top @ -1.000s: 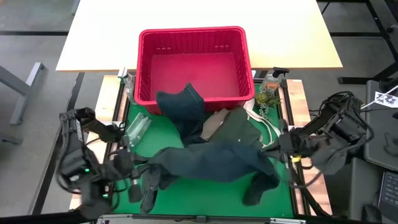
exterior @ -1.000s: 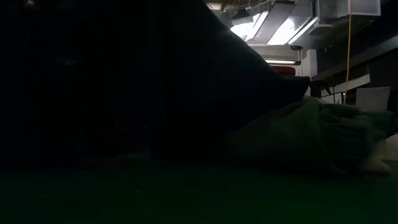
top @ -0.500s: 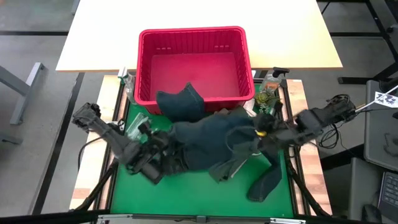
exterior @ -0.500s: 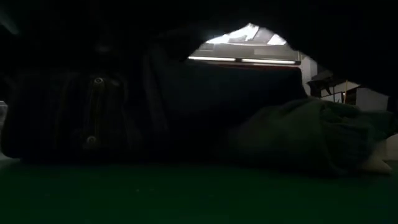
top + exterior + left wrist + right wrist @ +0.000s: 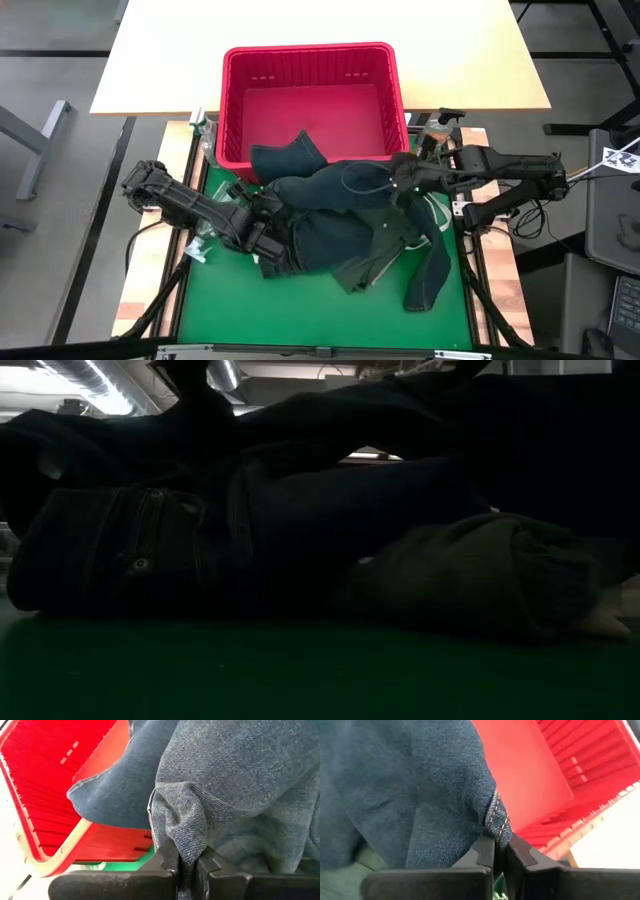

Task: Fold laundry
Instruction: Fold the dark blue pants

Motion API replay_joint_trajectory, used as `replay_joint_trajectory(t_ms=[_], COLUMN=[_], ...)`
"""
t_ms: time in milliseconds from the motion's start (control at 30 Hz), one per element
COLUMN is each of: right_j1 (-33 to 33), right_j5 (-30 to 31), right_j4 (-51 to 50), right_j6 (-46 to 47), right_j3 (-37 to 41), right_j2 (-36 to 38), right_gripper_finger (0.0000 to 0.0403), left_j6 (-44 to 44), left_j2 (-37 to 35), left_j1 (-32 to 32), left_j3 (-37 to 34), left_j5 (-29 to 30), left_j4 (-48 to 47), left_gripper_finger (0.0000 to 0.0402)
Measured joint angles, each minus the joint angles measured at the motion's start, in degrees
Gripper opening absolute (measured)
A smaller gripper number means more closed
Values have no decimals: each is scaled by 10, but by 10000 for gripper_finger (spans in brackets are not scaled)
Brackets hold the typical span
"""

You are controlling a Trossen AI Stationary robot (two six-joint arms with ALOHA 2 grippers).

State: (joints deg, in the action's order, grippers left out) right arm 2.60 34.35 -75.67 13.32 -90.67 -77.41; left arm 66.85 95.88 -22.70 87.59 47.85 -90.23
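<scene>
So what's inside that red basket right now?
The red basket looks mostly bare inside. One end of the denim jeans drapes over its near rim. Whatever lies beneath that flap, against the near wall, is covered and cannot be seen.

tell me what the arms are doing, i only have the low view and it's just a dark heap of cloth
Observer: Both grippers are shut on the dark blue denim jeans; the left gripper pinches a fold.
Operator: and the right one
Observer: The right gripper clamps a stitched hem edge, near the red basket.
Operator: anything hanging in the basket
Observer: Yes, one jeans leg drapes over the basket's front rim.
</scene>
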Motion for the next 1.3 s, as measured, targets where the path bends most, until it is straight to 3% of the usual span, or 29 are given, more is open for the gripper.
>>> replay_joint_trajectory(t_ms=[267,533,700,1067,1300], right_j1=[-17,-15,-15,-15,-15], right_j5=[-27,-75,-98,-154,-161], right_j4=[24,26,35,60,84], right_j6=[-17,-16,-16,-17,-18], right_j3=[0,0,0,0,0], right_j2=[0,-1,-1,-1,-1], right_gripper_finger=[19,19,19,19,19], left_j6=[-3,-47,-62,-117,-225], left_j2=[0,0,0,-1,0], left_j1=[12,12,12,12,12], left_j3=[0,0,0,82,97], left_j5=[0,6,36,115,115], left_j4=[0,8,14,52,168], left_gripper_finger=[20,108,144,157,157])
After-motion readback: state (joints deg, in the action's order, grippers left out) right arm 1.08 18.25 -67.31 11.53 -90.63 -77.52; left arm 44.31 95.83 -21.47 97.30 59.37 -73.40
